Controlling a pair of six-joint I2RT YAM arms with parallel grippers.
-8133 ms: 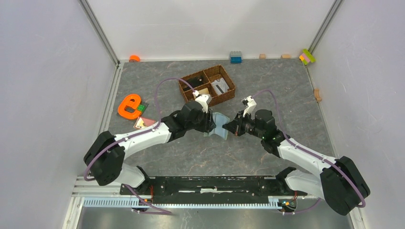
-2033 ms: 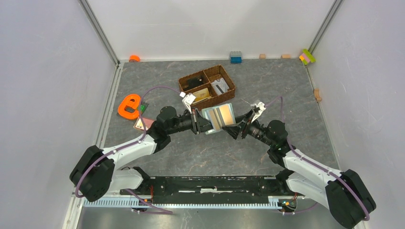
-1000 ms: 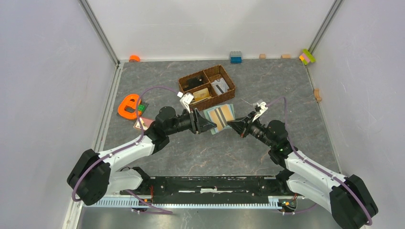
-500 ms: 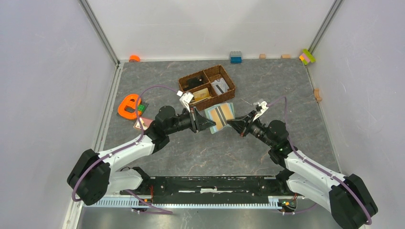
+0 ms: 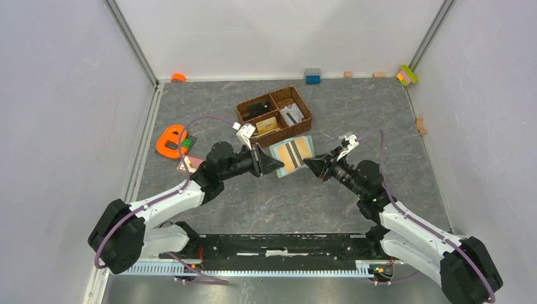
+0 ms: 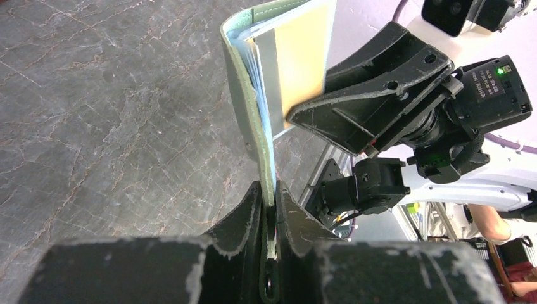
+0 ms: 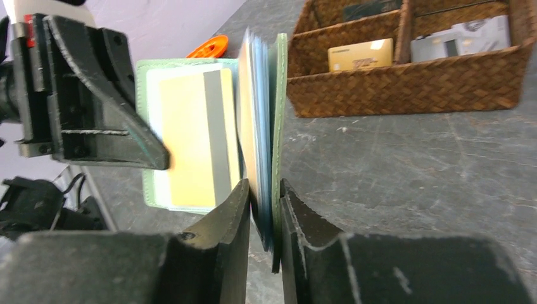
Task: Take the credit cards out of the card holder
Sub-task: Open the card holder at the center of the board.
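Card holder (image 5: 292,154): held spread open above surface (image 5: 266,202). Left end effector (image 6: 268,193) clenched on one flap; right end effector (image 7: 265,190) straddles other, grip we cannot tell. Credit cards (image 7: 190,139) in slots, none out; next, we judge, pinch card edge.

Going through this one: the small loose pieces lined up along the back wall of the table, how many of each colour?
Orange piece: 1
Blue and grey brick: 1
Tan blocks: 2
Pink, yellow and green stack: 1
Total: 5
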